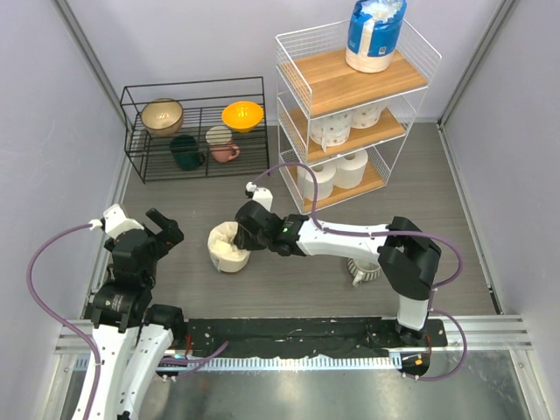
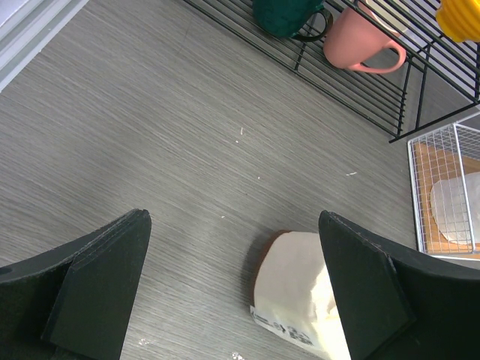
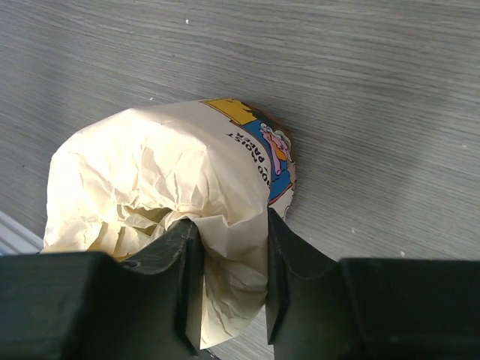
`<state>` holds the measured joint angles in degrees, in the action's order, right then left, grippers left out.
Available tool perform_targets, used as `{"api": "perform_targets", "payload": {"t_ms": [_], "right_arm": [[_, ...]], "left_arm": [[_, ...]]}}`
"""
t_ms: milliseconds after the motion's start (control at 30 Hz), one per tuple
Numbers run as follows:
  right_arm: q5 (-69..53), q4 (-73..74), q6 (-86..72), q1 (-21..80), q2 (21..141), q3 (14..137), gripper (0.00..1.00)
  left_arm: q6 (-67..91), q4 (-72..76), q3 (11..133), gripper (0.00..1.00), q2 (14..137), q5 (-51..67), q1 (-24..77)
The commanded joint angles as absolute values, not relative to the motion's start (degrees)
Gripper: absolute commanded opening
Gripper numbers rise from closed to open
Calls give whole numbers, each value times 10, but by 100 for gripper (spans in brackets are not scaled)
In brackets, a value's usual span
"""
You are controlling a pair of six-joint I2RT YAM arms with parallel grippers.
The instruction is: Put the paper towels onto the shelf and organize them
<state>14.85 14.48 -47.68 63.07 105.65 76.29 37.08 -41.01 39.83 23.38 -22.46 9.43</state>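
My right gripper (image 3: 229,274) is clenched on a fold of the cream-beige paper-wrapped towel roll (image 3: 142,172) on the grey table (image 3: 375,90); paper may tear or slip on lift; left gripper (image 2: 236,289) spread, idle

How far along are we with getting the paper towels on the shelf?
Done: five rolls are on the shelf: the blue-wrapped roll on top, two white rolls on the middle board, two on the bottom. In hand: the right pincer is shut on the cream roll's crumpled wrap, roll on the table. Left: shelving that one, likely on the top board. The left pincer is open and empty.
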Motion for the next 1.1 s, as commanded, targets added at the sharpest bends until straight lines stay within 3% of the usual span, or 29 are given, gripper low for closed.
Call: {"api": "perform_targets", "payload": {"t_ms": [0,200,333,500,600,800,1067], "right_arm": [[178,124,-460,632,955,736,27],[170,165,-404,620,836,779,27],[195,229,-330,603,771,919,27],[315,282,-245,581,751,1127,25],[384,285,-186,559,766,1222,23],[407,315,-134,489,849,1381,22],[245,371,-221,340,918,1432,22]], "left_arm": [[371,-397,405,100,232,-223,97],[371,-398,405,100,230,-225,97],[371,-398,405,99,230,-223,97],[371,-397,405,100,229,-225,96],[372,-398,404,100,229,-224,97],[372,-398,404,100,231,-222,97],[372,-398,404,100,234,-222,96]]}}
